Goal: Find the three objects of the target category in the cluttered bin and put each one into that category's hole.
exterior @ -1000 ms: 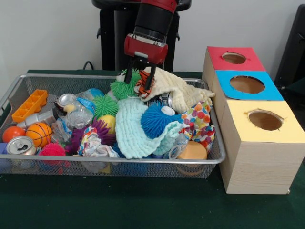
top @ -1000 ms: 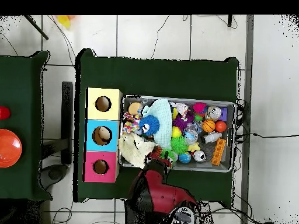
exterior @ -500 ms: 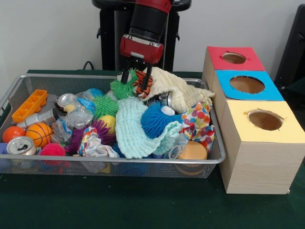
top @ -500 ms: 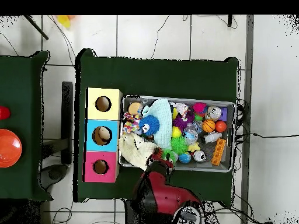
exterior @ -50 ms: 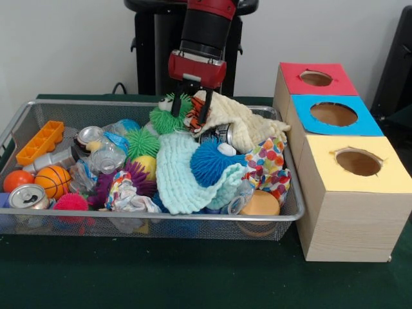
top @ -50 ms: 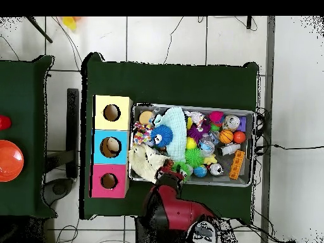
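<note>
Right, I've got the gripper [exterior @ -50 ms: 196,108] down at the back rim of the bin [exterior @ -50 ms: 26,112], its two dark fingers straddling the orange-and-black striped tiger toy [exterior @ -50 ms: 195,109] and still open, as far as I can judge from the front; from overhead the arm hides the fingers, so I won't swear the placing is exact. That toy sits directly under the gripper, wedged between the green spiky ball [exterior @ -50 ms: 164,118] on one side and the cream cloth [exterior @ -50 ms: 241,122] on the other. What matters for me now: the three boxes stand off past the cream cloth, with the red-topped hole [exterior @ -50 ms: 316,78] nearest, then the blue hole [exterior @ -50 ms: 333,114], then the yellow hole [exterior @ -50 ms: 358,162], so any carry goes straight up, then sideways over that cloth.
</note>
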{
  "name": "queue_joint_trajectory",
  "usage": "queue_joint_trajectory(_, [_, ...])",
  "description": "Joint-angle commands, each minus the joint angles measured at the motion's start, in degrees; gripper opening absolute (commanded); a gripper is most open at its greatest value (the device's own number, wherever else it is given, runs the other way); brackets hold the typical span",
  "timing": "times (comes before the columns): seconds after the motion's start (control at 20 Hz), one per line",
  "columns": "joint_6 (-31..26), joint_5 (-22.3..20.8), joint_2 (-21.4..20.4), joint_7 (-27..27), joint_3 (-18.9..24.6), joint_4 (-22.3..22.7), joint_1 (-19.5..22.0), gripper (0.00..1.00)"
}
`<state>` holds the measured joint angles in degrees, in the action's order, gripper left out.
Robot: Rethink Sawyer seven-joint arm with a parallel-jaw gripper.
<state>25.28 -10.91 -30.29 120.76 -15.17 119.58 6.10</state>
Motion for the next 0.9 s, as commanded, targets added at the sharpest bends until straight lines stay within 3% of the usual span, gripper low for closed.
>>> queue_joint_trajectory(0.05, [1.4, -1.4, 1.1, 9.5, 8.8, -2.5, 1.3, 1.0])
queue_joint_trajectory(0.85, [-3.2, -1.6, -0.3, 8.4, 10.7, 0.0, 2.3, 1.0])
queue_joint_trajectory(0.9, [-3.7, -1.5, -0.4, 8.1, 10.6, 0.1, 2.4, 0.0])
